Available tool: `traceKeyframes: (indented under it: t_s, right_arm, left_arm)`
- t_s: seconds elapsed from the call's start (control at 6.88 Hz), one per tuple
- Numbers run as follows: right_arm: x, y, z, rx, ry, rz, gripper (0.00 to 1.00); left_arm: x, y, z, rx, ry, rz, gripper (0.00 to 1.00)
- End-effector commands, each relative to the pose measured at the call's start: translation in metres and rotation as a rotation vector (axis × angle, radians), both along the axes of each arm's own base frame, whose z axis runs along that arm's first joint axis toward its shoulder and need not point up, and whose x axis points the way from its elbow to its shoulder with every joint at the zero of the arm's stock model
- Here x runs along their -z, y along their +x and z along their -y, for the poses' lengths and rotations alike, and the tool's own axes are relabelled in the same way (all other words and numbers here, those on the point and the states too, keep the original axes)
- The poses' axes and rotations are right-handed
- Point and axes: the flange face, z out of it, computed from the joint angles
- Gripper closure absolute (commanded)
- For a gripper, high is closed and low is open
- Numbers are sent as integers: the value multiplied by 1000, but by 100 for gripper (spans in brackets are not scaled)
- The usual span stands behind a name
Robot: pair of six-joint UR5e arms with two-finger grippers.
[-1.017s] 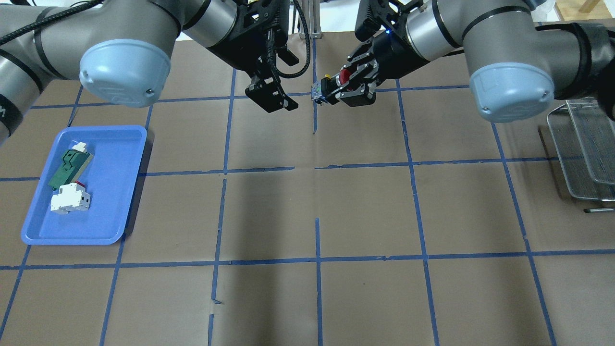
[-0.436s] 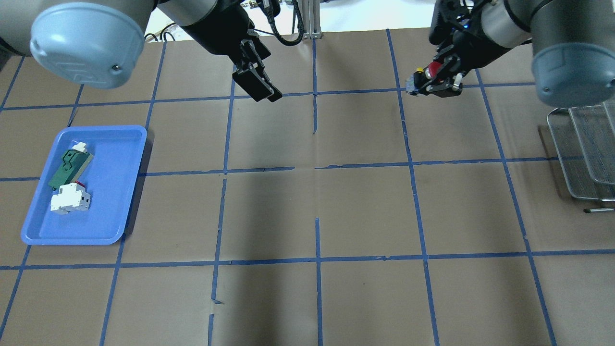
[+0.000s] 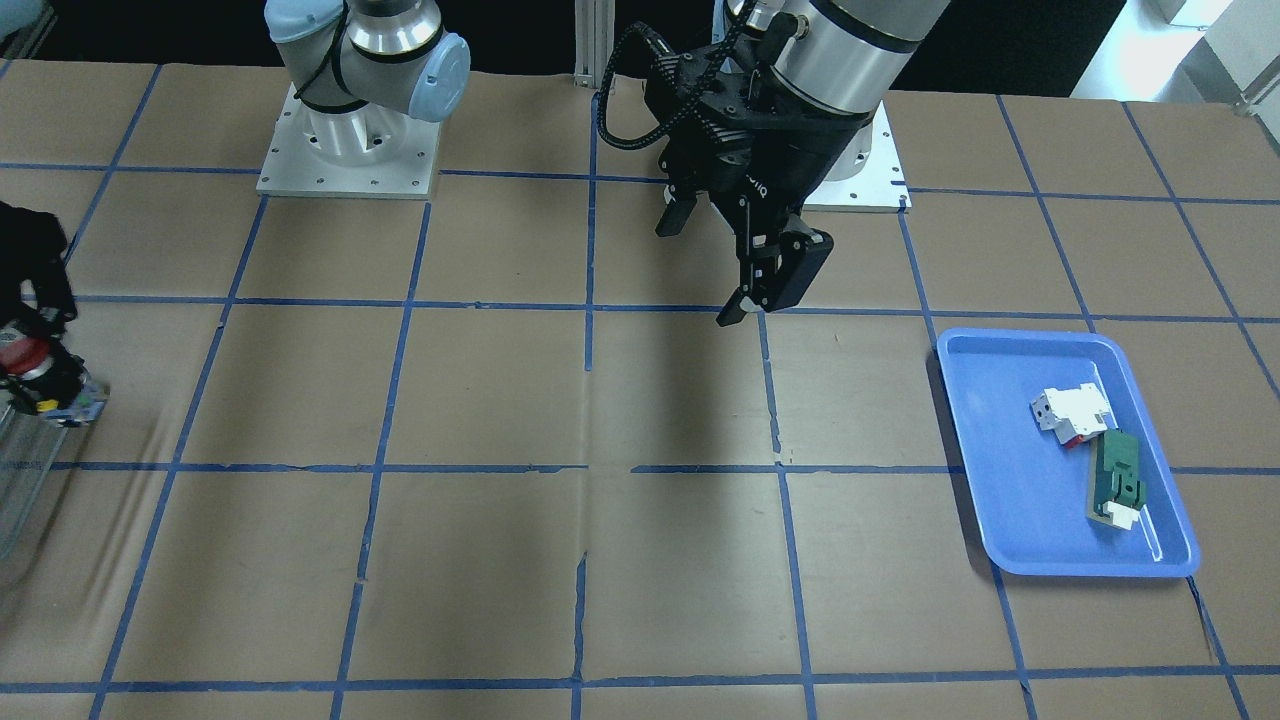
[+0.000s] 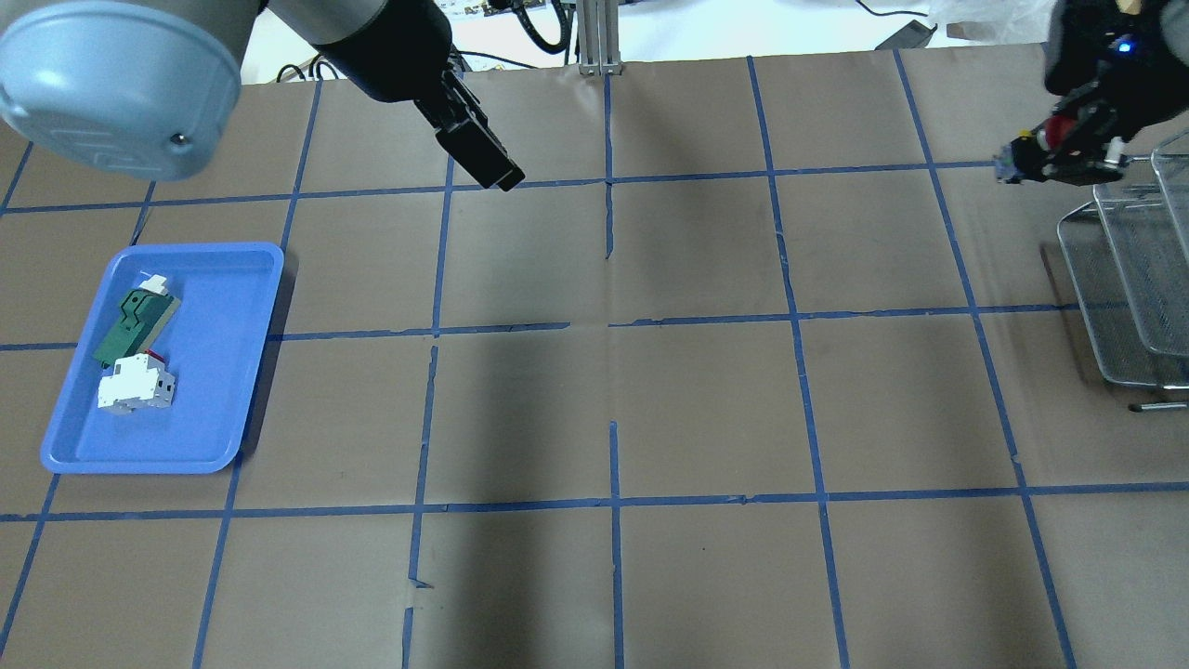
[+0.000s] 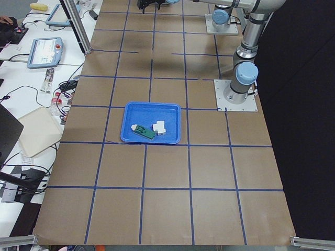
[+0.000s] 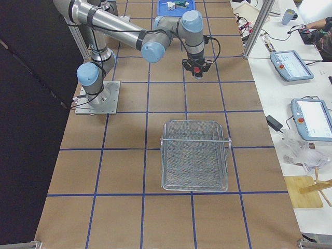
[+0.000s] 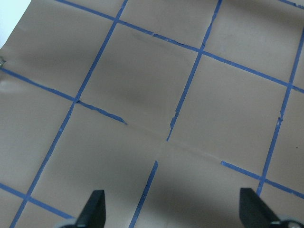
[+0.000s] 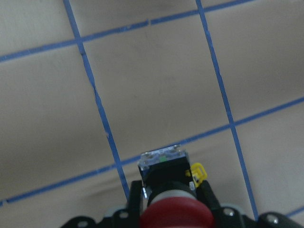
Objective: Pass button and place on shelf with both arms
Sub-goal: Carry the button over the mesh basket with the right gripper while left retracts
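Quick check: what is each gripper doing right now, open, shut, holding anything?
Left gripper: open, holding nothing.
Right gripper: shut on the button.

The silver-grey tubular left arm [image 3: 850,40] and matching right arm [image 6: 111,23] wear pale-blue round joint caps [image 6: 152,52]. The black left end effector [image 3: 700,270] trails a ribbed black cable [image 3: 600,100] — the right end effector [image 4: 1064,149] bears a blue light [image 4: 1126,45].

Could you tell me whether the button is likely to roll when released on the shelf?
Probably rigid: the button looks undeformed in the right gripper. Its round cap suggests it may roll; the boxy body and the mesh of the shelf might check that.
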Motion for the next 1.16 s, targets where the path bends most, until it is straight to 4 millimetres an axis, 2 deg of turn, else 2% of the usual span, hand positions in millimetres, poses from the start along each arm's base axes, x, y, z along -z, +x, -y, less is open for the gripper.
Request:
traceKeyframes:
  t_s: [0.0, 0.15, 0.29, 0.44, 0.58, 0.73, 0.87, 1.02]
  right_arm:
    - [-12, -107, 6, -46, 12, -144, 100]
    - [-11, -158, 7, -36, 22, -157, 100]
    - [2, -192, 2, -60, 34, -163, 100]
    - [27, -237, -8, -5, 61, -129, 87]
    - [41, -250, -10, 16, 88, -122, 81]
    - [45, -249, -11, 17, 104, -105, 78]
    - [47, -247, -11, 15, 102, -88, 38]
    - [47, -246, -13, 17, 108, -81, 26]
  left_arm:
    - [-7, 14, -4, -195, 3, 81, 0]
    - [-10, 19, -7, -324, 13, 107, 0]
    - [-11, 22, -9, -422, 40, 98, 0]
    - [-13, 28, -9, -548, 44, 117, 0]
    - [-14, 39, -14, -704, 48, 190, 0]
    - [-11, 42, -23, -787, 118, 213, 0]
    - [-9, 54, -24, -884, 164, 215, 0]
    - [-5, 61, -27, -904, 211, 228, 0]
